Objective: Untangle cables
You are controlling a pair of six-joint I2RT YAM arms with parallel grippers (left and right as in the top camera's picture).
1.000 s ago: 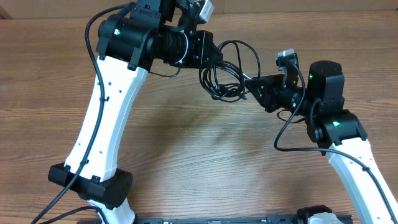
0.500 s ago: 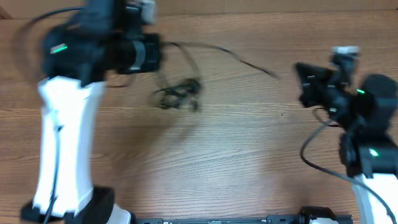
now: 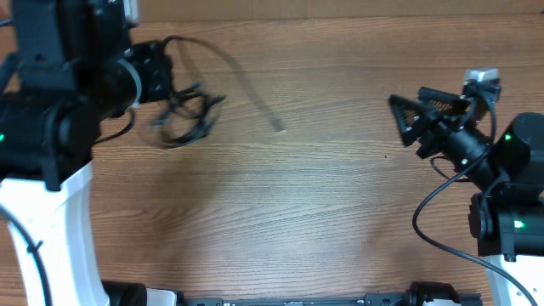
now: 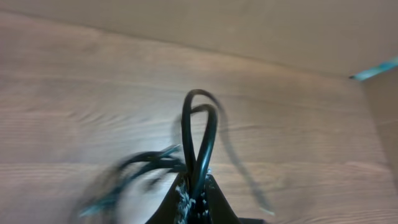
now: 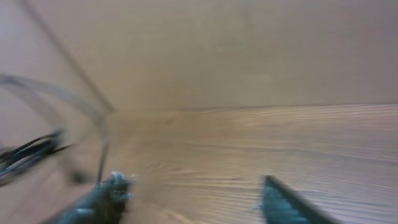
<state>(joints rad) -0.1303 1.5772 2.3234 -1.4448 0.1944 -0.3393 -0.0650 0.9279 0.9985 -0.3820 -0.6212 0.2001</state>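
Left pincer (image 4: pixel 194 202) clamped on the cables (image 3: pixel 189 117) — tangled clump just beside its tips, one strand trailing toward the right pincer (image 5: pixel 189 202), which is spread wide, empty, well apart. Looks barely begun — clump not yet separated.

Overhead straight down over table (image 3: pixel 323 212); wrist views low, close, cables (image 4: pixel 196 173) in both

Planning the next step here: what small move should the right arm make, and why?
Probably move the right gripper left toward the loose strand end. The left gripper pinches a loop of the cables, while the right is open, empty and far from them; taking that free end might let the arms pull it out.
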